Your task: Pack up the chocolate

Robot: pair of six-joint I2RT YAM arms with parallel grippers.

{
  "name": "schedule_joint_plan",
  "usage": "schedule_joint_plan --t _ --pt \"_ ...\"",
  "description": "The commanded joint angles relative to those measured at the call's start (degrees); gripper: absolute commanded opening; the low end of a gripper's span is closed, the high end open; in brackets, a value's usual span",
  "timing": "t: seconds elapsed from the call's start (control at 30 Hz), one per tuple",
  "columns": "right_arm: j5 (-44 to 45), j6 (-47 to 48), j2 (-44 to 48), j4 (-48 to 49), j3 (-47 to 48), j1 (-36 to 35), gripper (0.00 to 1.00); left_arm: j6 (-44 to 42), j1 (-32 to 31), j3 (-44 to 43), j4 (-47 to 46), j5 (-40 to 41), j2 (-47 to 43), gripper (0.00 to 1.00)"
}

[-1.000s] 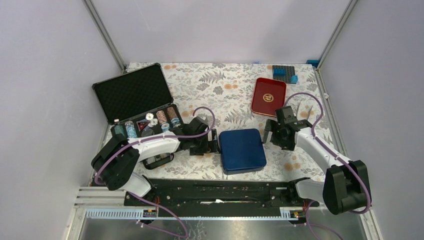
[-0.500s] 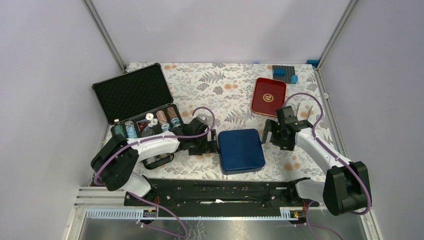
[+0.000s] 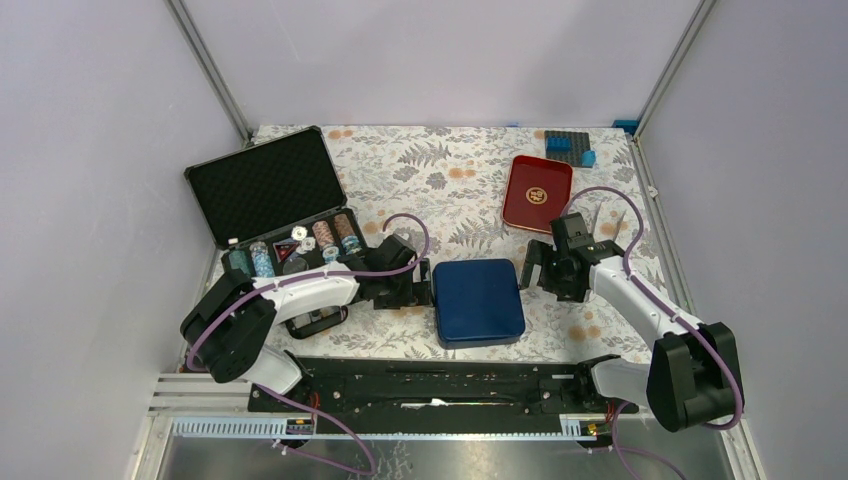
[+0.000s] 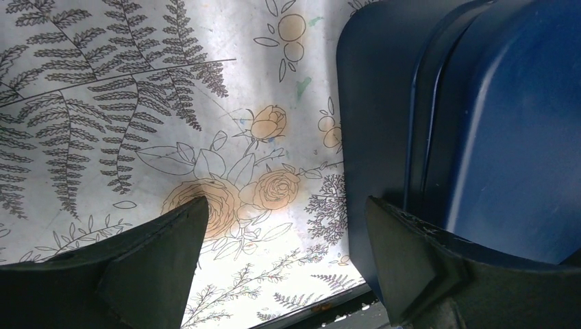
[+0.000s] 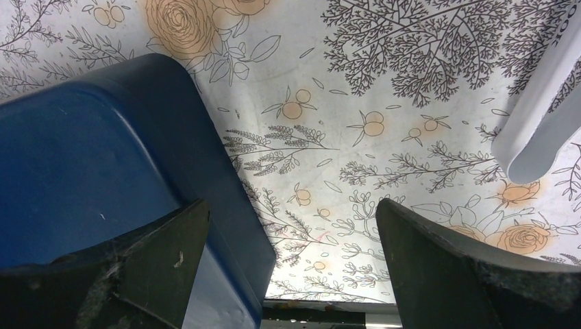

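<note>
Left tool (image 4: 286, 205) released, jaws wide, straddling the left edge of the closed dark-blue square tin box (image 3: 479, 301). Right tool (image 5: 291, 205) also released, straddling its right edge. No chocolate in view, maybe inside, cannot tell. Best approach: grip the lid rim squarely on both sides and lift it level off the floral desk (image 3: 440, 180).

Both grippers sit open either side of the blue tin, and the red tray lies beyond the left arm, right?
No: the top view shows the red tray beyond the right arm, not the left. The left gripper and right gripper do sit open either side of the blue tin.
</note>
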State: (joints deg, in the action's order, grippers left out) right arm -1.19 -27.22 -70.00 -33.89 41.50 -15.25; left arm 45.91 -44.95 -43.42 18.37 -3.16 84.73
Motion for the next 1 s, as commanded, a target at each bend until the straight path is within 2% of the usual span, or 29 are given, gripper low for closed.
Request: schedule_joint_plan --t 0.0,0.4,0.63,0.8,0.97 --pt "-6.26 -0.7 1.67 0.36 1.72 -1.88 1.0 -0.64 -0.37 -0.92 -0.46 0.79 0.88 0.91" --pt "-5.15 -1.3 3.16 0.25 2.85 -2.51 1.0 -1.17 -0.4 -2.05 0.25 0.98 1.68 0.91" --pt "-1.36 -1.51 5.24 1.88 2.5 -2.52 1.0 -1.53 -0.4 -3.12 3.94 2.95 0.41 0.91" --pt "-17.49 -1.18 6.14 12.74 -1.86 -2.18 1.0 -1.62 -0.4 -3.6 6.25 5.72 -1.7 0.91" --pt "-19.57 -2.83 4.67 15.73 -4.35 -2.01 1.0 -1.65 -0.32 -3.51 6.24 5.79 -2.23 0.91"
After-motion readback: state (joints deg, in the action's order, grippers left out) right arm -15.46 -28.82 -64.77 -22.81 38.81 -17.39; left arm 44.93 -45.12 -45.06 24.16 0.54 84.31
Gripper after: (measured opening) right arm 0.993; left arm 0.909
